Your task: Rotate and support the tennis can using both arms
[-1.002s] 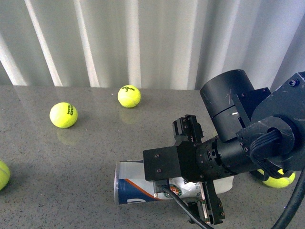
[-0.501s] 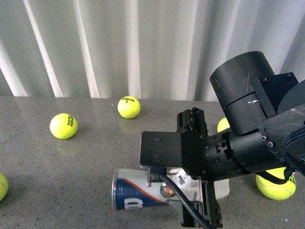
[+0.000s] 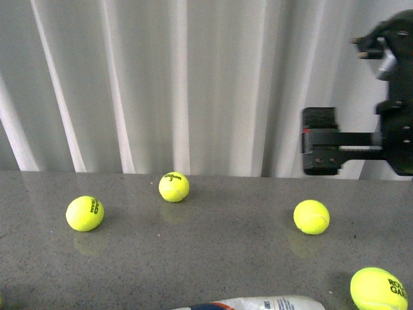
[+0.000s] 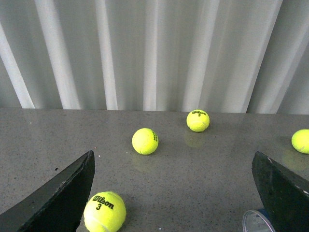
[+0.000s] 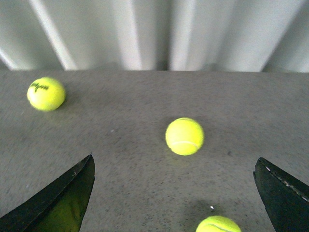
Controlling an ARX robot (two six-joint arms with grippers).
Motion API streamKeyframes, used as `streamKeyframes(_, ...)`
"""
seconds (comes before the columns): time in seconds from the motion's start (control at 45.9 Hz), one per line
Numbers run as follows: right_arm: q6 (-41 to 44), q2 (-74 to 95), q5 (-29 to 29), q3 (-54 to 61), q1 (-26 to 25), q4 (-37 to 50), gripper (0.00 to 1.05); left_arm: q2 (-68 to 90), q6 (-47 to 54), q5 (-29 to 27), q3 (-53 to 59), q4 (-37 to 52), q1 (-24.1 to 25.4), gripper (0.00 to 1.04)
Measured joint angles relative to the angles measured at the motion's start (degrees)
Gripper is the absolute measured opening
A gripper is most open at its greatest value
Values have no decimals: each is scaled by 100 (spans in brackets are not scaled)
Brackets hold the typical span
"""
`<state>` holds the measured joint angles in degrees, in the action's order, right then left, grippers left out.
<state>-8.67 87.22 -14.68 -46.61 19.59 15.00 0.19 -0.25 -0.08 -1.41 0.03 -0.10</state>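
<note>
Left gripper (image 4: pixel 174 162) and right gripper (image 5: pixel 174 166) gape empty; the tennis can (image 3: pixel 258 303) lies loose on the bench (image 3: pixel 193 258), so a one-sided nudge may roll it

Scattered balls (image 3: pixel 174 186), tennis can (image 3: pixel 258 303); wide gaps

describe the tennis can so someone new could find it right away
Start at the grey table in front of the white curtain and go to its near edge, closest to the robot. The tennis can lies there on its side, only partly in view. Unlike the round yellow balls around it, it is a long tube with a white and blue label.
</note>
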Motion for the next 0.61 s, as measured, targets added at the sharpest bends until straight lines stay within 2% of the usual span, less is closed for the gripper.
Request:
streamKeyframes(0.131,-487,-94,-74,70,-22,33,98,0,0,9,0,0,0,98)
streamKeyframes(0.174,-173,-31,-302,483,-37,1276,89,0,2,9,0,0,0,98)
streamKeyframes(0.24,330,-105,-192,1185,-131,2815,77,-2,0,-9,0,0,0,98)
streamKeyframes(0.327,667,-538,-7,1932,-376,3847,59,0,0,-11,0,0,0,98)
streamKeyframes(0.567,841,-1751,542,3211,-966,3941,8,0,2,2,0,0,0,98)
streamKeyframes(0.61,857,-1961,608,3362,-1036,3897,3,0,0,2,0,0,0,98)
